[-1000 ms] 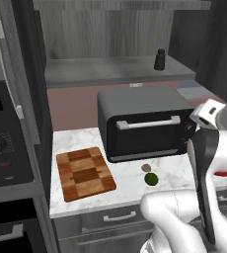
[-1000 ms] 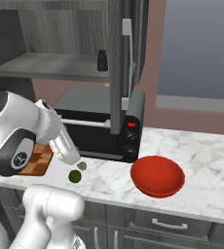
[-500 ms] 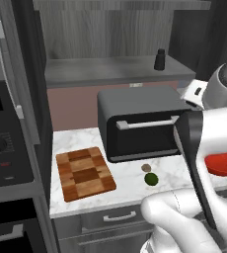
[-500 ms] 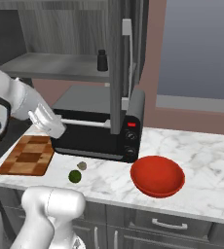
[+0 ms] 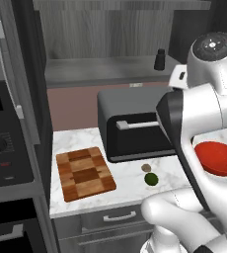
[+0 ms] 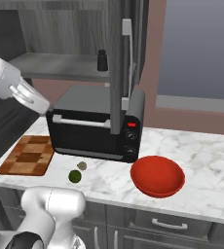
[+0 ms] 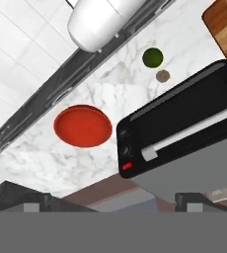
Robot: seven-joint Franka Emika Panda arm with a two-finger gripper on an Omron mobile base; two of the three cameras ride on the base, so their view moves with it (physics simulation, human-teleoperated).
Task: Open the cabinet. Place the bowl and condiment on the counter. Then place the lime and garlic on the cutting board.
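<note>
Showing no legible txt: oven (image 6: 92, 131), bowl (image 6: 157, 175), condiment (image 6: 102, 61).

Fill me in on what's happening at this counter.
The cabinet stands open and the red bowl is already on the counter. The condiment is on the cabinet shelf, above the toaster oven. The arm's gripper is open, holding nothing, raised above the counter. The lime and garlic lie on the marble, not yet on the cutting board.
</note>
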